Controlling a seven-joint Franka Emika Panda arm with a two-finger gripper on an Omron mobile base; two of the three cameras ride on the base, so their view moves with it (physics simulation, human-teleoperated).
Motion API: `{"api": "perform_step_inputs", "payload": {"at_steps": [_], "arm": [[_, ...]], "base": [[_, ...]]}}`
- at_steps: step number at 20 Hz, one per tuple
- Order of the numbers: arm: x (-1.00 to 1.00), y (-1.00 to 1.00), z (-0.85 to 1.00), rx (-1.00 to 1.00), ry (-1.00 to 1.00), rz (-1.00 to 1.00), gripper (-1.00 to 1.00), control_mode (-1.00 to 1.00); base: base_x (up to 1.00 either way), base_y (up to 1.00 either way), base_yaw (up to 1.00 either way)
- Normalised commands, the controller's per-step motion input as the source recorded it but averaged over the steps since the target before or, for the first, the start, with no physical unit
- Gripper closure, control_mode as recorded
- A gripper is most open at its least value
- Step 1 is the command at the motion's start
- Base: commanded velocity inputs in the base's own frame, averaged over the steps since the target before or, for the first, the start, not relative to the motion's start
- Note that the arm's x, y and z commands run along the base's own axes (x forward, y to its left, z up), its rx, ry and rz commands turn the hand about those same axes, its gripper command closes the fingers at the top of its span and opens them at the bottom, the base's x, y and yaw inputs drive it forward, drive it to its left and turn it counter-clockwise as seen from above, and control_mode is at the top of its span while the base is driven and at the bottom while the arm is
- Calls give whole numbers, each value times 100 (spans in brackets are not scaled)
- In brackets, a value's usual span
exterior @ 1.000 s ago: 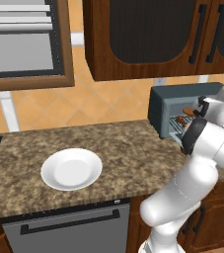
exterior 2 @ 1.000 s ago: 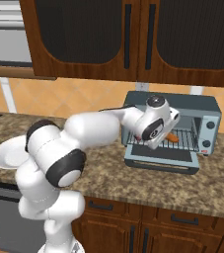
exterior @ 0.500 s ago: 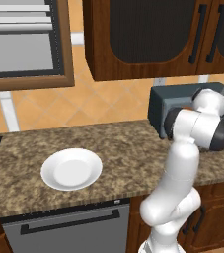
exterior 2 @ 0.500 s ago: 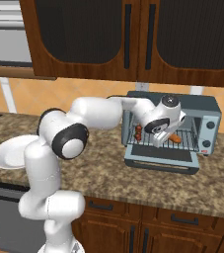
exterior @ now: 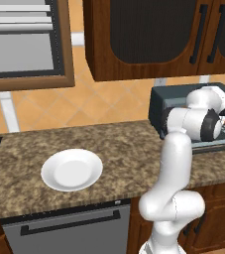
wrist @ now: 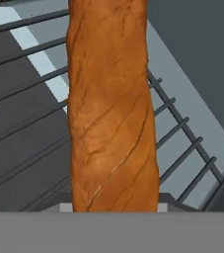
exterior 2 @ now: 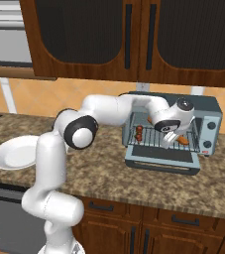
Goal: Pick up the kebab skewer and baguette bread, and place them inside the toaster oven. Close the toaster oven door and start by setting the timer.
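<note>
Reaching deeper into oven [exterior 2: 210, 116] now – gripper [exterior 2: 169, 140] clenched on baguette [wrist: 112, 108]; lay flat on rack [wrist: 29, 123] beside skewer [exterior 2: 139, 132] before releasing.

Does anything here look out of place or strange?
Nothing stands out. The kebab skewer lies on the rack inside the toaster oven, the tool holds the baguette bread over the same rack, and the white plate sits flat on the counter.
</note>
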Motion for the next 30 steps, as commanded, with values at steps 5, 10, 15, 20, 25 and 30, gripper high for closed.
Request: {"api": "perform_step_inputs", "payload": {"at_steps": [5,10,15,20,25,30], "arm": [[19,0,-12,1,0,0,100,-100],[9,1,-23,0,0,0,100,-100],[0,12,-32,0,0,0,-100,-100],[0,8,-15,0,0,0,-100,-100],[-9,0,-1,0,0,0,-100,-100],[-20,1,16,1,0,0,-100,-100]], "base": [[0,0,0],[0,0,0],[0,0,0],[0,0,0],[0,0,0],[0,0,0]]}}
